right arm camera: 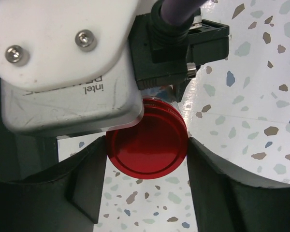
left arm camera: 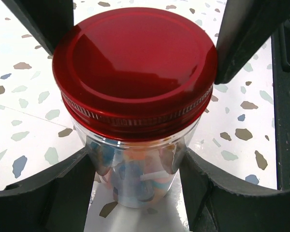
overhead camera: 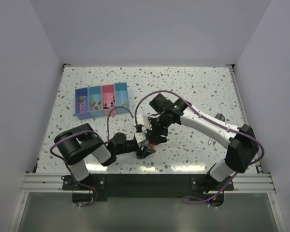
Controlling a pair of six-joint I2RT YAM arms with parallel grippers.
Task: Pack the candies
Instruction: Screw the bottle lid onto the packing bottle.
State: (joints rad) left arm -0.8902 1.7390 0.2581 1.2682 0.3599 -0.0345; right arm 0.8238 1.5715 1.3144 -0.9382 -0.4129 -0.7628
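Between the left claw's (left arm camera: 135,125) matt black plastic fingers (left arm camera: 43,198), a glossy red metal screw lid (left arm camera: 135,67) tops a smooth clear plastic jar (left arm camera: 135,174); beneath, the speckled surface (left arm camera: 24,92) looks polished stone.

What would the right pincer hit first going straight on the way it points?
The red lid of the jar: it sits between the fingers of the right pincer, apparently touching both.

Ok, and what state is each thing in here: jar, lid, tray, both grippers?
jar: upright, closed, candies inside.
lid: on the jar.
tray: open-topped, some candies in its compartments.
left gripper: shut on the jar's body.
right gripper: shut on the lid's rim.
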